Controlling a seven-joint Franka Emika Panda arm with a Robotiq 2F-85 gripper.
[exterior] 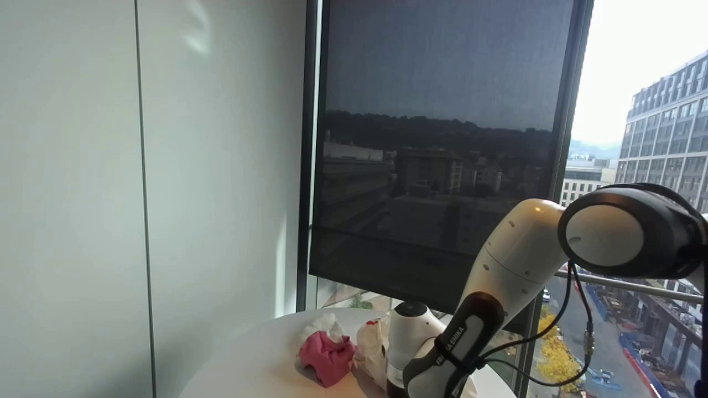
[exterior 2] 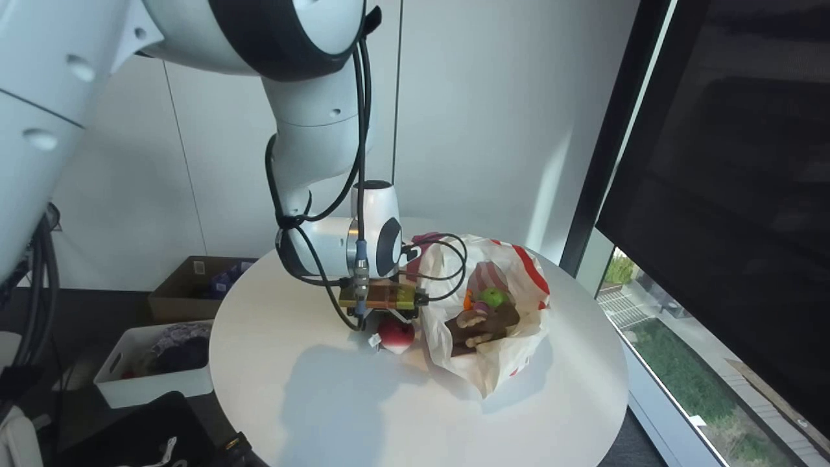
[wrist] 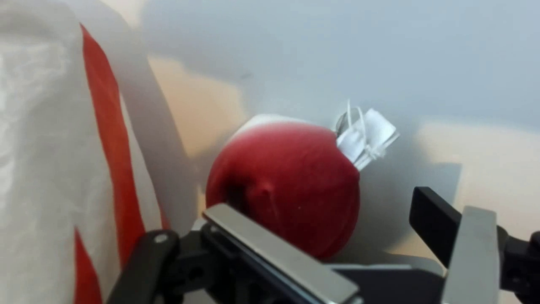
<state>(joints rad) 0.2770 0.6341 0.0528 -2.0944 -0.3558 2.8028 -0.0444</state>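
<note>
red plush (wrist: 291, 177): 1; bag (wrist: 50, 147): 1; fingers (wrist: 472, 253): 2; table (exterior 2: 454, 428): 1; white bin (exterior 2: 155, 389): 1

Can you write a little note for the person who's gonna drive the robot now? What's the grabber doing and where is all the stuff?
Gripper: open, holding nothing, right by the red plush toy; can't tell whether it touches it.
Where: the red plush toy, with white tags, lies on the table beside the red-striped white bag.
Done: gripper at the toy, jaws apart; a brown stuffed animal and a round green thing are in the bag.
Left: the toy isn't gripped yet and lies outside the bag.
</note>
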